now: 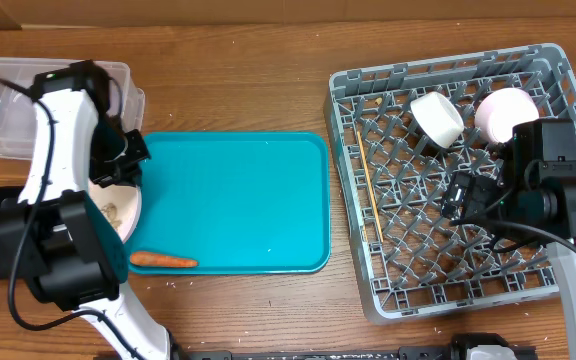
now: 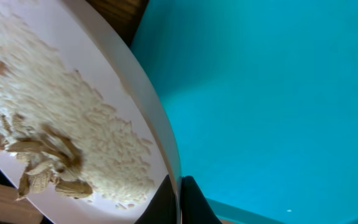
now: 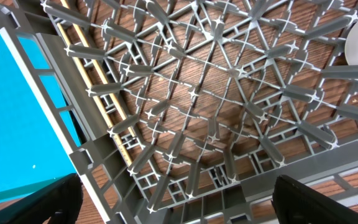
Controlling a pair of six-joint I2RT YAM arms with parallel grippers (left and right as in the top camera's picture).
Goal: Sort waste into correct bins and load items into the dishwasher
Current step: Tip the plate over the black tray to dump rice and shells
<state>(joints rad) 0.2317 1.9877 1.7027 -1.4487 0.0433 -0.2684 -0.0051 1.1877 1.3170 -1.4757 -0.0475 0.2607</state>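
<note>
Left wrist: left end effector (image 2: 180, 200) tight on smooth white plate (image 2: 145, 102) rim; right end effector (image 3: 178, 202) wide.

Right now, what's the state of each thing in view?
left end effector: shut on plate rim
plate: gripped, rice and scraps on it
right end effector: open, empty, over dish rack
white bowl: in rack, tilted
pink bowl: in rack
chopstick: lying in rack
carrot: lying on tray
clear bin: open top
</note>
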